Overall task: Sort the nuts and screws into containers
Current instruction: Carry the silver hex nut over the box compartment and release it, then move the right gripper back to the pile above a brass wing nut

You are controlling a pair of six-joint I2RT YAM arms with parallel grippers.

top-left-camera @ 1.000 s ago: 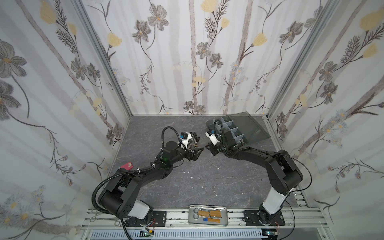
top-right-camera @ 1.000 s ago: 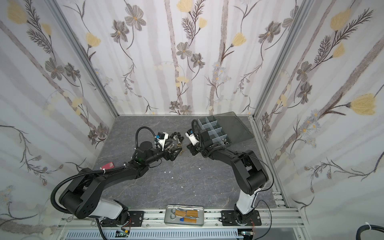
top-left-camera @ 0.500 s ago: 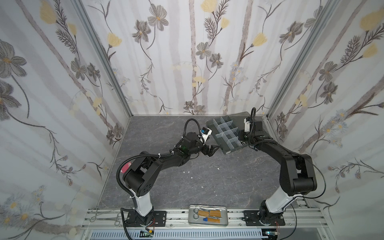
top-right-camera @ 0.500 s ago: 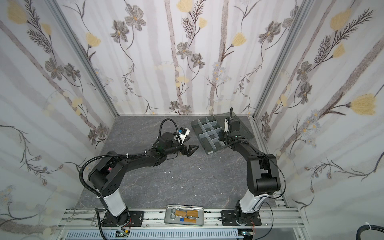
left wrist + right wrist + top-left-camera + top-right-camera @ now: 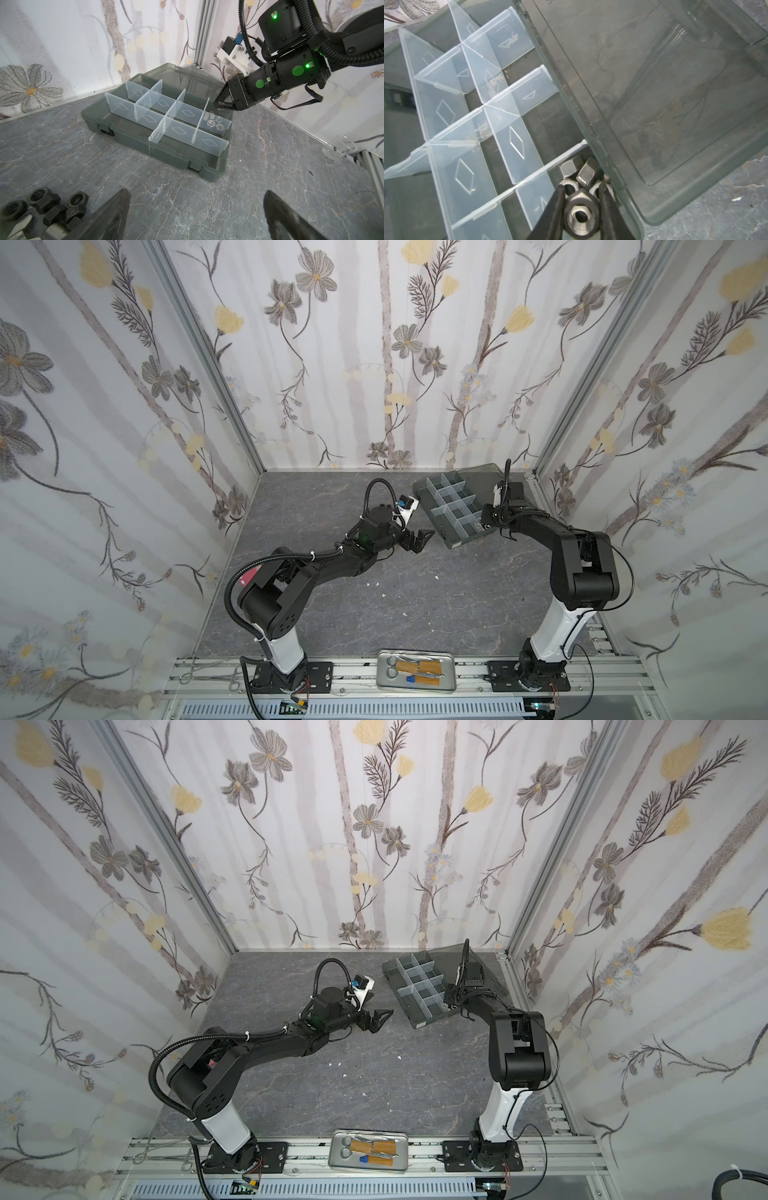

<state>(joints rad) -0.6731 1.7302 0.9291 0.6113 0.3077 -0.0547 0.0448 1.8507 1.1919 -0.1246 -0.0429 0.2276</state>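
Nut (image 5: 579,214) | right jaws flank it, grip unclear | left jaws spread | lid (image 5: 675,93) lettering illegible

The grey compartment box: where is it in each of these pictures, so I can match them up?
Top view: grey compartment box at the far right of the floor, near the back wall.
Top view: the box sits in the same spot.
Left wrist view: mid-picture, whole box visible.
Right wrist view: fills the picture, seen close up.
Shared landmark: the right claw, holding a silver nut over the box's corner.
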